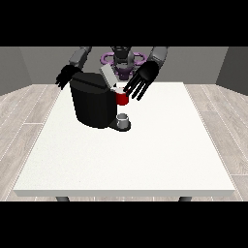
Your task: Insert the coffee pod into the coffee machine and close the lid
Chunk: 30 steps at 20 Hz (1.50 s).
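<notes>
On the white table (145,160), toward its twelve o'clock end, a black coffee machine (94,104) is seen with its grey lid (107,75) tilted up and open. At the machine's three o'clock side the red pod holder (121,98) is exposed, and something pale at its top may be the coffee pod (119,90), though it cannot be told whether it is seated. Below it, a small grey cup (124,118) stands on the machine's base. The hand at the view's right (144,77) is held just at the holder's two o'clock, its fingers spread and pointing down, with nothing seen pinched. The hand at the view's left (66,76) is held at the machine's ten o'clock, fingers relaxed and apart, holding nothing. The step in hand is judged to be the seating of the pod, or the closing of the lid. For it to be done well, the pod should be confirmed level in the holder before the lid is touched; the lid should then be pressed down from its upper edge, toward four o'clock, with the machine steadied from its far side so it is not slid across the table.
</notes>
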Tool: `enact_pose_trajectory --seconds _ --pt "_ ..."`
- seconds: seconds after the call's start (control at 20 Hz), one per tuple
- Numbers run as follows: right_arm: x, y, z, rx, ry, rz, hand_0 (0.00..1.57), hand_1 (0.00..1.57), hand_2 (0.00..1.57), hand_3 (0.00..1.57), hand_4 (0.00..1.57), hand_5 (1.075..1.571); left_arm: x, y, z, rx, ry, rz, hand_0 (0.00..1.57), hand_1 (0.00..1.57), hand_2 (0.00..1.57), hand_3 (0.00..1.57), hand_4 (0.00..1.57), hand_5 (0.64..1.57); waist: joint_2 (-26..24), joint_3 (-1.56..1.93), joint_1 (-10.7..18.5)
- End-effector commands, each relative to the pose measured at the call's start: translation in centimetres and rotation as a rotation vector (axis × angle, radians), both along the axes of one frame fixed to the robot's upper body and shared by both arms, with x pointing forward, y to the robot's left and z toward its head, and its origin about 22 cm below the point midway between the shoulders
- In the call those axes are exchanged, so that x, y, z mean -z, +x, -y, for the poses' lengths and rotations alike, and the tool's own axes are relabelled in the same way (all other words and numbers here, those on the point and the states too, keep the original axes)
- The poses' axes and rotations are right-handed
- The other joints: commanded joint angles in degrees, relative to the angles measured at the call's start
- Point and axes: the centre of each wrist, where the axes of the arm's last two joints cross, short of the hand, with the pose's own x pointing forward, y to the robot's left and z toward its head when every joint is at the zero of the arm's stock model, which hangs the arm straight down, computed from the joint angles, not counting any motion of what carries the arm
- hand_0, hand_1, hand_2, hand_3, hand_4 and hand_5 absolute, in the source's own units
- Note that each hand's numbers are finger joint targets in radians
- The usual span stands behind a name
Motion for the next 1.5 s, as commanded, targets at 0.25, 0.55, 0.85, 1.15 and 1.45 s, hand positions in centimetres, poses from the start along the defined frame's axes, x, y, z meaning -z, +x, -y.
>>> enact_pose_trajectory --seconds 0.25,0.55,0.85,1.15,1.45 --pt "3.3 -1.5 0.2 0.050 0.023 -0.062 0.00 0.00 0.00 0.00 0.38 1.571 2.1 -0.2 1.7 0.035 -0.002 -0.051 0.00 0.00 0.00 0.00 0.00 1.571 -5.80 -0.03 3.58" --pt "4.4 -2.5 3.3 0.090 0.045 -0.091 0.00 0.00 0.00 0.00 0.42 1.571 6.7 -0.9 3.4 0.041 -0.140 -0.126 0.00 0.00 0.00 0.00 0.00 1.571 -10.27 -0.02 6.46" --pt "5.1 -4.6 3.4 0.091 0.034 -0.178 0.00 0.00 0.00 0.00 0.49 1.571 14.3 -2.6 1.9 -0.017 -0.682 -0.253 0.00 0.00 0.00 0.00 0.26 1.571 -19.68 -0.18 9.71" --pt "4.2 -5.6 4.0 -0.021 -0.008 -0.158 0.00 0.00 0.00 0.00 0.37 1.571 21.3 -6.4 0.5 -0.056 -0.839 -0.302 0.00 0.00 0.00 0.00 0.00 1.571 -25.24 -0.10 12.47" --pt "0.2 -3.4 4.9 -0.082 -0.068 -0.115 0.00 0.00 0.00 0.00 0.04 1.571 24.0 -8.2 2.0 -0.071 -0.939 -0.387 0.00 0.00 0.00 0.00 0.09 1.571 -28.13 -0.05 16.65"
